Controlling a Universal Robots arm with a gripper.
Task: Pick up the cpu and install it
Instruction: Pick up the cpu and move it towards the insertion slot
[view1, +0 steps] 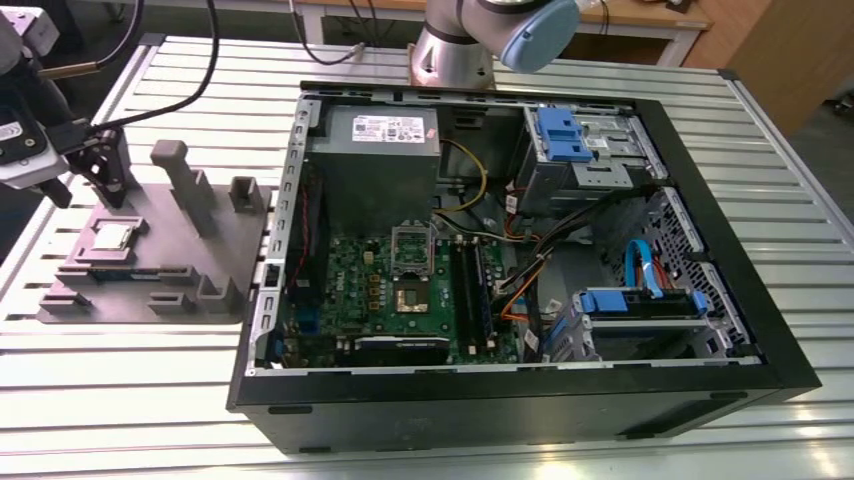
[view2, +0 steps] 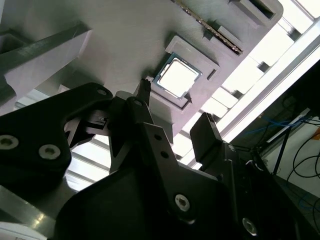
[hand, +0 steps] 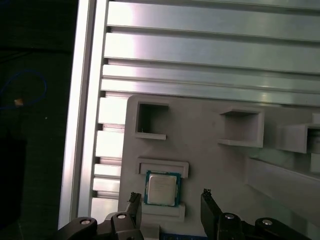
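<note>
Hanging over the grey moulded tray (hand: 210, 165), the gripper (hand: 170, 200) has its two black fingers (hand: 210, 207) spread apart with nothing held between them. In both wrist views the tips flank the cpu (hand: 162, 188), one to each side, while their bases run out of the picture. The tips do not touch the tray, though the second wrist view puts one tip close by a corner of the chip's seat, and the gripper's own dark body covers much of the foreground. The cpu lies flat, silvery top up, in a shallow square recess of the tray. Pockets and upright posts stand around it, and a thin dark strip (view1: 123, 272) lies in a slot just beside it, though what that strip is cannot be made out. The tray rests on a ribbed metal tabletop (view1: 160, 400). In the exterior view the gripper is partly cut off by the picture's left edge. Just beside the tray, toward the exterior view's right, an opened computer case (view1: 534, 415) lies on its side, with a green motherboard (view1: 360, 280) inside and a metal-framed socket (view1: 411, 292) with a dark centre on it. Beyond that sits a grey box (view1: 380, 165) with a white label, and farthest off stands the arm's base (view1: 451, 55) — its upper part is cut off by the top edge.
</note>
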